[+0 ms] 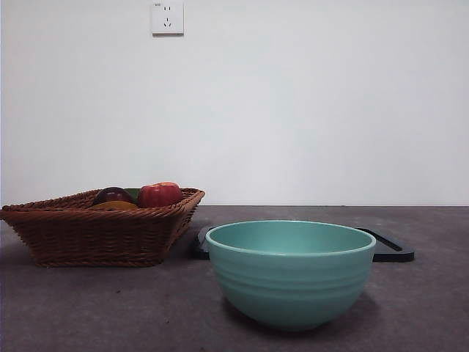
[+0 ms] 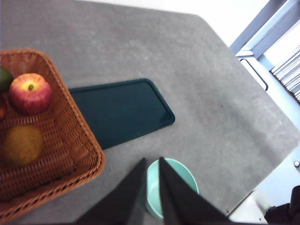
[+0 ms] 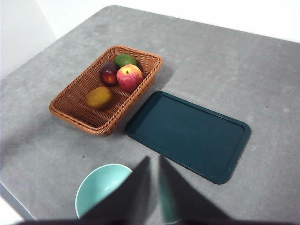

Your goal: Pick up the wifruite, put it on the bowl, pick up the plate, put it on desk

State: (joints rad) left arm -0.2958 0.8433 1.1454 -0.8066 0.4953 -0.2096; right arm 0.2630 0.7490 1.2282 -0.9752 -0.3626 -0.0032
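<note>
The wifruite (image 3: 99, 97) is a dull orange-yellow fruit lying in a wicker basket (image 3: 75, 111), at the end nearest the bowl; in the left wrist view the wifruite (image 2: 21, 145) lies apart from the apple. The teal bowl (image 1: 292, 282) stands empty on the desk (image 1: 425, 308), in front of the plate (image 3: 187, 133), a flat dark-green rectangular tray beside the basket. My left gripper (image 2: 152, 161) hangs high above the bowl (image 2: 180, 180), jaws shut and empty. Also high up, between bowl (image 3: 101, 187) and plate, my right gripper (image 3: 153, 159) is shut and empty. Neither gripper shows in the front view.
The basket (image 1: 95, 231) also holds a red apple (image 3: 129, 77), a dark maroon fruit (image 3: 108, 73) and a green fruit (image 3: 125, 60). The desk's edge (image 2: 262, 159) runs close past the bowl. A wall with a socket (image 1: 167, 18) stands behind.
</note>
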